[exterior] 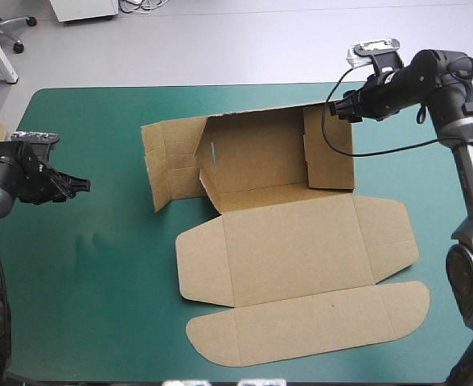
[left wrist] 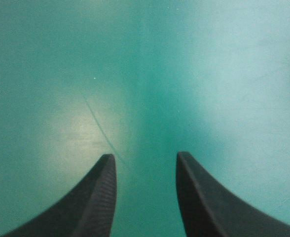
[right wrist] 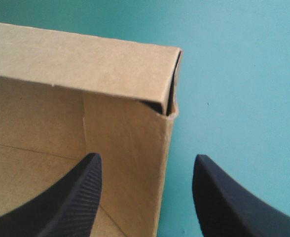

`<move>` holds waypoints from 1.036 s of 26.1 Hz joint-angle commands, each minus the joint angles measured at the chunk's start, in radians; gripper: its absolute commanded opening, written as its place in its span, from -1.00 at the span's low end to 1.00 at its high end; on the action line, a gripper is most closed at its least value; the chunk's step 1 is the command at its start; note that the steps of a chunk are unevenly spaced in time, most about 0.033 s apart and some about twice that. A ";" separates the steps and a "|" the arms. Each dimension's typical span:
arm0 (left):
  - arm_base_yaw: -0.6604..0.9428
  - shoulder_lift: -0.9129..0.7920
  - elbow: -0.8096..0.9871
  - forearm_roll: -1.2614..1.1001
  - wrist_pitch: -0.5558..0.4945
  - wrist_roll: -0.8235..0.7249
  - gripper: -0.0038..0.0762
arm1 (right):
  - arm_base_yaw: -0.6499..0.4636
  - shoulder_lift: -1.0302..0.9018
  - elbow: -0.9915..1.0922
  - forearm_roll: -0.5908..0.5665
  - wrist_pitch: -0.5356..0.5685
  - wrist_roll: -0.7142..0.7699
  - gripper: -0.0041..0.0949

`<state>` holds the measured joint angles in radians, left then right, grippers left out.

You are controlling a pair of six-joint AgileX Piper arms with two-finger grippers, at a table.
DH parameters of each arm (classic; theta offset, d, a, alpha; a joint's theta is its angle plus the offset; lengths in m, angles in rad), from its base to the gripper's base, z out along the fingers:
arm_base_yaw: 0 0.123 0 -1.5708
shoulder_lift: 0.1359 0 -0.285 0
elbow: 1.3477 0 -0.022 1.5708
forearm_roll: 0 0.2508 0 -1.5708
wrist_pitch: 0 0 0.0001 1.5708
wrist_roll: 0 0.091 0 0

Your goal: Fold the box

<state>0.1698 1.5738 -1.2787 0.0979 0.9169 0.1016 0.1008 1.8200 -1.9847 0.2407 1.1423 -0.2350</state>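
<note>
We are straddling the box's right wall with the right tool, standing apart; the left tool is apart too. Squeezing askew could be untucking that wall.

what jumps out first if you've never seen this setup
The brown box mid-table: far half with walls raised, lid flat toward the near edge. The right hand is open at its far right corner, one finger inside the wall, one outside; the left hand is open over bare teal-green cover near the left edge.
</note>
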 commanded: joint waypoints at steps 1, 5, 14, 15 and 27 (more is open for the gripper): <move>0.001 -0.045 -0.030 -0.008 -0.035 -0.004 -0.18 | -0.004 -0.147 0.131 0.016 -0.096 -0.024 0.09; 0.001 -0.045 -0.030 -0.010 -0.035 -0.004 -0.18 | -0.004 -0.336 0.444 0.034 -0.302 -0.081 0.06; 0.001 -0.045 -0.030 -0.015 -0.037 -0.004 -0.18 | 0.043 -0.581 0.974 0.206 -0.871 -0.340 0.20; 0.001 -0.045 -0.030 -0.022 -0.037 -0.004 -0.18 | 0.046 -0.553 0.991 0.235 -0.876 -0.347 0.36; 0.001 -0.045 -0.030 -0.051 -0.031 0.023 -0.18 | 0.046 -0.228 0.836 0.255 -0.853 -0.347 0.50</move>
<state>0.1698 1.5738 -1.2787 0.0529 0.9147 0.1296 0.1470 1.5850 -1.0767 0.4803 0.3186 -0.5731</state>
